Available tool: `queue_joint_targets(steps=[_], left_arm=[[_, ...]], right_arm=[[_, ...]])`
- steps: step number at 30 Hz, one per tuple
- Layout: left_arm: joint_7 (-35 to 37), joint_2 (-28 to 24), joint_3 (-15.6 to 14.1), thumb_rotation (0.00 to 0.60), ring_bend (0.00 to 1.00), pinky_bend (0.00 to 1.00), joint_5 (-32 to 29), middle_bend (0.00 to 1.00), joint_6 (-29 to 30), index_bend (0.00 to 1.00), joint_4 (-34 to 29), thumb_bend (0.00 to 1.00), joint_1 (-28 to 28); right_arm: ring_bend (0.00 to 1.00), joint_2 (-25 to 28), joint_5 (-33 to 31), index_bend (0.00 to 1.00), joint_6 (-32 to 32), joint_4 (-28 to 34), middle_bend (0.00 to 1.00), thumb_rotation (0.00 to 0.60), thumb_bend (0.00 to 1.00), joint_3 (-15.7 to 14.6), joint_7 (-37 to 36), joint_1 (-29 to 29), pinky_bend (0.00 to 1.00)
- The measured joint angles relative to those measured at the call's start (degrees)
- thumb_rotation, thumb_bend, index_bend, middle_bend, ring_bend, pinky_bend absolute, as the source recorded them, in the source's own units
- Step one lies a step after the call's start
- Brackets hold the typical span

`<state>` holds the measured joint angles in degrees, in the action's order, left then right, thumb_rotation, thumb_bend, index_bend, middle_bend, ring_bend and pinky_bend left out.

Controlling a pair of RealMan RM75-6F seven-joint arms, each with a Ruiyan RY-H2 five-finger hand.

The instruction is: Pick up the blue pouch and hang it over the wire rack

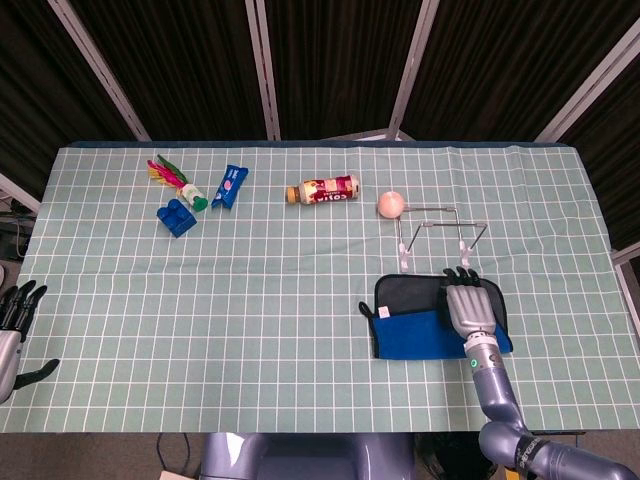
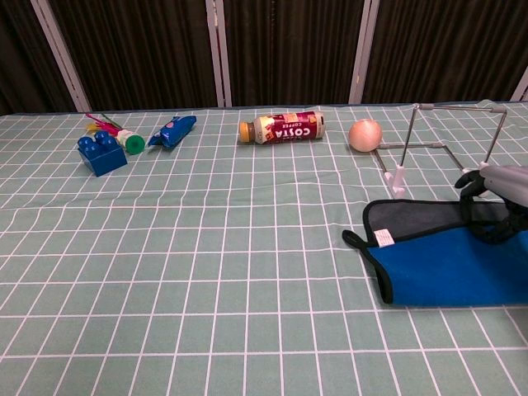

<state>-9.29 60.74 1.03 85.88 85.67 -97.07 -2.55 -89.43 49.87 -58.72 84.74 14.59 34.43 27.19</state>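
Observation:
The blue pouch (image 1: 420, 335) lies flat on the right of the table, folded over itself, its blue side up in front and its dark side (image 1: 410, 293) showing behind. My right hand (image 1: 470, 308) grips its folded-over near edge, fingers pointing toward the wire rack (image 1: 440, 235) just beyond. In the chest view the right hand (image 2: 499, 194) sits at the right border, over the blue pouch (image 2: 454, 272) and just in front of the wire rack (image 2: 450, 140). My left hand (image 1: 12, 330) hangs off the table's left edge with fingers apart and nothing in it.
A peach-coloured ball (image 1: 390, 204) touches the rack's left side. A coffee bottle (image 1: 322, 190) lies on its side at back centre. At the back left are a small blue packet (image 1: 229, 186), a blue toy brick (image 1: 177, 216) and a feathered toy (image 1: 175, 178).

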Motion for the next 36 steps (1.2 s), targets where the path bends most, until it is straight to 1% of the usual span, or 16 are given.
queue_joint_targets(steps=[11,24,29,36], left_arm=[[0.44,-0.08,0.15,0.600,0.00,0.00,-0.55,0.00,-0.45,0.00,0.26,0.00,-0.23],[0.41,-0.08,0.21,0.600,0.00,0.00,-1.02,0.00,-0.84,0.00,0.32,0.00,-0.44],[0.23,-0.01,0.20,0.600,0.00,0.00,-1.12,0.00,-0.91,0.00,0.31,0.00,-0.49],[0.06,0.07,0.21,0.600,0.00,0.00,-1.31,0.00,-1.07,0.00,0.30,0.00,-0.58]], right_arm=[[0.00,-3.03,-4.17,0.66,-1.46,-5.51,0.10,0.600,0.44,1.22,0.73,2.85,0.05],[0.00,-4.95,-8.57,0.66,-1.63,-10.48,0.11,0.600,0.43,2.82,0.40,5.03,0.06],[0.00,-6.06,-10.38,0.66,-1.55,-12.89,0.11,0.600,0.43,3.06,0.60,5.93,0.06],[0.00,-6.58,-10.85,0.66,-1.24,-14.59,0.11,0.600,0.43,2.72,0.50,6.46,0.06]])
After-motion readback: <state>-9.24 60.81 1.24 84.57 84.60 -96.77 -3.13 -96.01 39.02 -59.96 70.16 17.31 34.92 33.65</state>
